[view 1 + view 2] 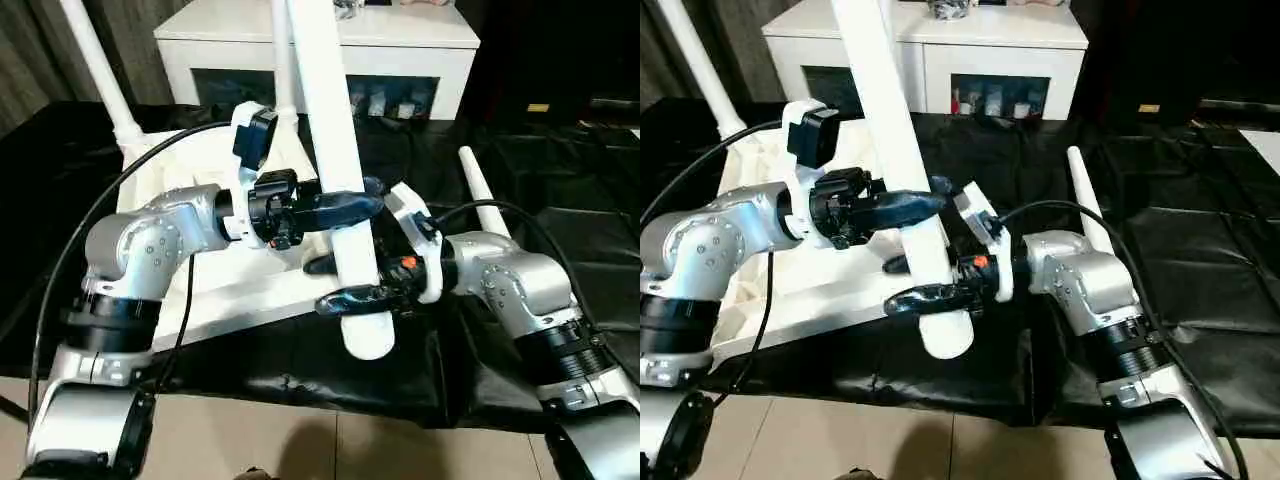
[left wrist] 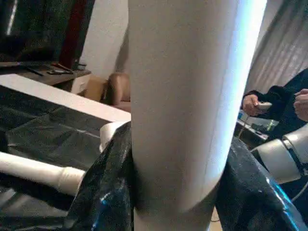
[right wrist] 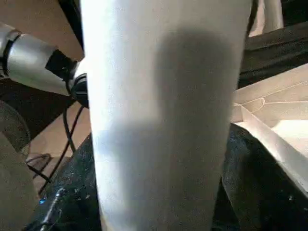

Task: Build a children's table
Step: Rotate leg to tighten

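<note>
1. Black sheeting covers the work surface in front of me, with tan floor tiles along its near edge, and I place everything against the upturned tabletop lying on that sheeting.
2. One white leg rises steeply over the near edge of the tabletop, its thick rounded end hanging just past that edge above the sheeting.
3. My left gripper reaches in from the tabletop side and its black fingers are clamped around this leg, one on each side.
4. My right gripper takes the same leg lower down, near the thick end; its fingers flank the tube, and I read it as grasping the leg too.
5. A second leg already stands in the far left corner socket of the tabletop, leaning away.
6. A third leg rises behind the held one, at the far side of the tabletop.
7. A fourth leg lies on the sheeting to the right of the tabletop, apart from it.
8. Beyond the tabletop stands a white cabinet with dark glass doors.
9. In the left wrist view a person's hands hold a small device, well away from the tabletop.
</note>
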Motion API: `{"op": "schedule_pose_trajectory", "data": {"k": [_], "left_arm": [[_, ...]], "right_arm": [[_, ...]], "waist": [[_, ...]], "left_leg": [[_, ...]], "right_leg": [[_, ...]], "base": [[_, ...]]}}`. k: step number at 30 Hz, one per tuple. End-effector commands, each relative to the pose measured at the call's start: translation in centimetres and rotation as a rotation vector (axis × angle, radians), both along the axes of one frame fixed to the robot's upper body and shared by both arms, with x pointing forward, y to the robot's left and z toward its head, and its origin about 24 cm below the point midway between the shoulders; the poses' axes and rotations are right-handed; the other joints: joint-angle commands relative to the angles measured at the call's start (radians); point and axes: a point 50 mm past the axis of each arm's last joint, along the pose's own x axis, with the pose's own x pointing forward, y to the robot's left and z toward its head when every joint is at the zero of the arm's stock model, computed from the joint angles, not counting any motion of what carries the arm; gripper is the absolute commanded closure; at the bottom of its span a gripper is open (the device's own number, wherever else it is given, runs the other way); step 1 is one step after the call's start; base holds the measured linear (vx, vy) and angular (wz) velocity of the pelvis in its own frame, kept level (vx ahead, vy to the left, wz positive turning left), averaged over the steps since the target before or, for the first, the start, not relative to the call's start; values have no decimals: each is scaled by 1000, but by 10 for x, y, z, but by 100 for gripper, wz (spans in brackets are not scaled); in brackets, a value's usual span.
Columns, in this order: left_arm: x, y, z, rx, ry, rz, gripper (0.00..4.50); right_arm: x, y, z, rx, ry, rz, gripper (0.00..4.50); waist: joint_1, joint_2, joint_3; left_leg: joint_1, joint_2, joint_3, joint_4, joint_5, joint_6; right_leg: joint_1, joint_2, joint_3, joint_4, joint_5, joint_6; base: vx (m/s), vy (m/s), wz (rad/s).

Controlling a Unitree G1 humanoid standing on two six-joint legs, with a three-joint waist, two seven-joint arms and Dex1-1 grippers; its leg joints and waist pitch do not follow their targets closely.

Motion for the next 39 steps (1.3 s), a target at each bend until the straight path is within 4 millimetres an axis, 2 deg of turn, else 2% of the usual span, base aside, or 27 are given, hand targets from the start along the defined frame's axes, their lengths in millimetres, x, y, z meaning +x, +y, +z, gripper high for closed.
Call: {"op": "schedule_pose_trajectory", "data": {"k": [1, 8, 10, 11, 13, 14, 15, 16, 17, 18, 19, 20, 22, 23, 24, 27, 29, 31, 34, 39], "left_arm": [[-4, -2, 8, -18, -30, -73, 266], [-2, -3, 5, -1, -34, -58, 266], [1, -3, 4, 8, -42, -23, 266], [4, -3, 3, 17, -51, 16, 266], [22, -5, -3, 70, -33, 208, 266], [26, -5, -5, 81, -24, 244, 266], [32, -5, -6, 103, -49, 326, 266], [33, -5, -6, 104, -50, 331, 231], [43, -3, -9, 152, -68, 475, 196], [48, -3, -12, 201, -88, 555, 196], [50, -3, -14, 231, -100, 598, 196], [52, -4, -16, 249, -105, 640, 193], [54, -7, -16, 231, -96, 692, 167], [57, -11, -15, 198, -98, 768, 151], [60, -16, -14, 166, -98, 832, 151], [60, -19, -14, 147, -115, 847, 134], [63, -23, -15, 131, -124, 906, 122], [64, -23, -15, 125, -121, 925, 122], [65, -24, -15, 112, -88, 968, 152], [68, -18, -18, 121, -80, 1043, 191]], "right_arm": [[1, -8, -3, -23, 11, -35, 183], [5, -6, -3, -23, -4, -85, 243], [12, -4, -3, -24, -35, -169, 254], [15, -3, -2, -26, -52, -206, 258], [30, -1, -2, -29, -94, -365, 261], [32, 0, -2, -29, -98, -393, 261], [37, 0, -2, -32, -126, -454, 262], [37, 0, -2, -32, -127, -457, 262], [42, 2, -2, -43, -190, -539, 263], [44, 5, 0, -27, -225, -588, 263], [44, 7, 1, -13, -245, -614, 263], [43, 10, 3, -3, -283, -625, 263], [42, 16, 3, -1, -313, -650, 263], [42, 22, 2, -7, -355, -694, 264], [44, 29, 1, -15, -386, -742, 264], [44, 34, 1, -22, -424, -769, 264], [45, 41, 0, -19, -444, -814, 264], [45, 43, -1, -15, -436, -830, 264], [46, 47, -1, -14, -440, -861, 264], [53, 42, 0, -13, -446, -944, 264]], "waist": [[2, -2, -75], [1, 0, -74], [0, 0, -75], [-1, 0, -76], [-7, 1, -74], [-5, 1, -77], [-4, -1, -74], [-6, -2, -73], [-6, 0, -75], [-7, -4, -77], [-9, -4, -78], [-10, -7, -80], [-11, -6, -81], [-11, -8, -83], [-13, -11, -82], [-18, -12, -81], [-18, -9, -79], [-17, -8, -79], [-19, -7, -79], [-17, -6, -81]], "left_leg": [[24, 57, -31, -82, -185, 1], [26, 57, -31, -84, -200, -10], [26, 57, -31, -83, -196, -11], [26, 57, -31, -83, -194, -13], [26, 56, -31, -84, -203, -22], [33, 54, -32, -83, -215, -33], [28, 56, -34, -86, -214, -34], [29, 55, -34, -87, -218, -35], [27, 58, -35, -87, -209, -39], [29, 58, -36, -87, -194, -43], [27, 57, -35, -86, -184, -44], [25, 53, -34, -84, -165, -35], [22, 54, -32, -82, -140, -17], [19, 52, -31, -79, -118, -1], [16, 53, -30, -77, -102, 10], [14, 51, -32, -78, -117, 31], [19, 53, -31, -79, -139, 31], [21, 54, -31, -81, -152, 25], [21, 54, -31, -81, -153, 20], [20, 53, -31, -80, -142, 34]], "right_leg": [[52, -61, 44, -59, -190, -248], [51, -60, 44, -60, -209, -242], [49, -61, 45, -60, -202, -244], [50, -62, 45, -59, -195, -247], [45, -62, 46, -62, -197, -244], [45, -64, 45, -64, -209, -243], [48, -66, 46, -66, -216, -235], [50, -64, 45, -67, -222, -231], [50, -65, 46, -65, -209, -222], [50, -66, 46, -63, -190, -217], [51, -65, 46, -60, -176, -217], [56, -64, 45, -58, -153, -215], [56, -65, 45, -56, -117, -224], [59, -64, 45, -53, -88, -234], [57, -65, 45, -53, -67, -240], [60, -65, 43, -58, -101, -233], [53, -62, 43, -63, -135, -229], [52, -61, 44, -63, -144, -226], [52, -60, 44, -60, -127, -229], [53, -60, 44, -59, -98, -237]], "base": [[0, 0, 0], [0, 0, 0], [0, 0, 0], [0, 0, 0], [0, 0, 0], [0, 0, 0], [0, 0, 0], [0, 0, 0], [0, 0, 0], [0, 0, 0], [0, 0, 0], [0, 0, 0], [0, 0, 0], [0, 0, 0], [0, 0, 0], [0, 0, 0], [0, 0, 0], [0, 0, 0], [0, 0, 0], [0, 0, 0]]}}
